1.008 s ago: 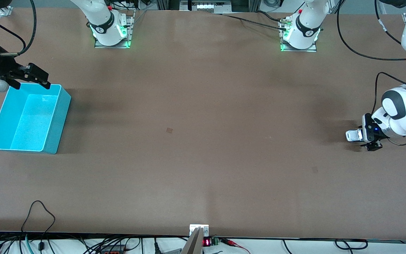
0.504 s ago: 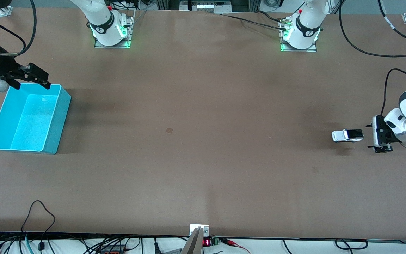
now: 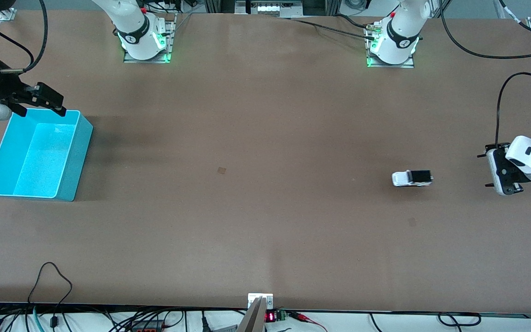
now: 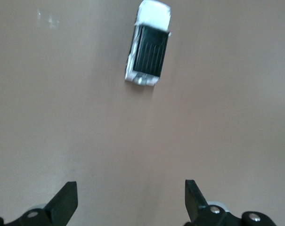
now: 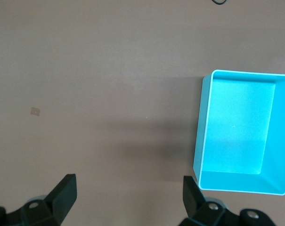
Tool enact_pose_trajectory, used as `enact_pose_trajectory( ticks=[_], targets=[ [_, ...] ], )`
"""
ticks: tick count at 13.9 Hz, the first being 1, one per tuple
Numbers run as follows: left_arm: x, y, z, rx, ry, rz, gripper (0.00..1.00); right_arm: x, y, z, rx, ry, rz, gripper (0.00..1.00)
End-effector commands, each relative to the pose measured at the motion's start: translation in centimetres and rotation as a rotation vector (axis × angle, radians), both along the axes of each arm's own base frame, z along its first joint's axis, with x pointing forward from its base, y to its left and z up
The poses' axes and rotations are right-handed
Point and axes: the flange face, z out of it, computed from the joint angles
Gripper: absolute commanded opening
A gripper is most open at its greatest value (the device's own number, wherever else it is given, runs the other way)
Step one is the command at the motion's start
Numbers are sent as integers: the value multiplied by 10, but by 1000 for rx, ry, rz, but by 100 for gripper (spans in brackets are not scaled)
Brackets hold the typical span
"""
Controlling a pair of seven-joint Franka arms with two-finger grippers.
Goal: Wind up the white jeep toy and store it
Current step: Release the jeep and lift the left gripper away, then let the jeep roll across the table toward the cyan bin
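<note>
The white jeep toy (image 3: 412, 178) stands alone on the brown table (image 3: 265, 207), right of centre in the front view, its white bonnet pointing toward the turquoise bin (image 3: 39, 154) at mid-left — a heading that suits a wound car let go to run toward its container. The left gripper (image 3: 500, 169), at the right edge of that view, hangs over bare table with fingers spread and nothing between them; in the left wrist view the jeep lies well clear of the fingertips (image 4: 67, 200). The right gripper (image 3: 39, 99), at the upper left, waits with fingers parted and empty over the bin's upper rim, apparently posted to collect the toy. The bin itself holds nothing.

The tabletop is flat, matte and lightly scuffed, with a small tan patch (image 3: 221, 170) near centre. Cables trail along the top and bottom edges — little else of the room shows.
</note>
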Motion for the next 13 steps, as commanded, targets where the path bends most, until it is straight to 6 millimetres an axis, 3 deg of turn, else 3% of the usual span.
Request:
enact_pose_trajectory(
  ticks=[1, 8, 9, 13],
  targets=[
    [11, -27, 27, 52, 36, 126, 100, -2, 0, 5, 17, 4, 14, 100],
    [14, -108, 82, 190, 174, 489, 100, -4, 0, 5, 17, 10, 15, 100],
    [14, -122, 97, 211, 157, 539, 100, -4, 0, 5, 17, 10, 15, 100],
    [-9, -164, 144, 302, 91, 830, 100, -4, 0, 5, 17, 12, 15, 100]
  ],
)
